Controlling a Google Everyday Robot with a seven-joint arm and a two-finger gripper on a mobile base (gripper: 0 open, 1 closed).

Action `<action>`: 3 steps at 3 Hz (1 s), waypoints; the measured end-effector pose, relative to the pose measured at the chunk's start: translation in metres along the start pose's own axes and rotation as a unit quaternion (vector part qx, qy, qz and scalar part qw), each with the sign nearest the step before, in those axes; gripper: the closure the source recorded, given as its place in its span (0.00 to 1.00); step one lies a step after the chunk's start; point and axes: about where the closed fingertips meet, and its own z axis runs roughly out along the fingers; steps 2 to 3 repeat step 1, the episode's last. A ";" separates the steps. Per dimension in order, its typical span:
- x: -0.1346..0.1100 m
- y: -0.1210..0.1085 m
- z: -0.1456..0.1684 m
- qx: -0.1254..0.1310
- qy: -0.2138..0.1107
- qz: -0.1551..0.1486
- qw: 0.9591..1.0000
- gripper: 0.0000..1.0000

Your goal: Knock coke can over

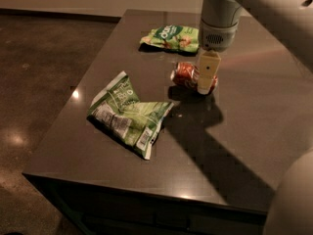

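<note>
The coke can (185, 75), red with a silver end, lies on its side on the dark table (254, 131), just below the far green bag. My gripper (208, 73) hangs straight down from the white arm and stands in front of the can's right part, touching or nearly touching it. A bit of red shows to the right of the gripper.
A crumpled green snack bag (129, 114) lies at the table's left middle. A second green snack bag (171, 37) lies at the far side. The table's left edge drops to a shiny floor (39, 82). My arm's body fills the lower right corner.
</note>
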 end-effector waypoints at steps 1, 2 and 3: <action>0.000 0.000 0.000 0.000 0.000 0.000 1.000 0.00; 0.000 0.000 0.000 0.000 0.000 0.000 1.000 0.00; 0.000 0.000 0.000 0.000 0.000 0.000 1.000 0.00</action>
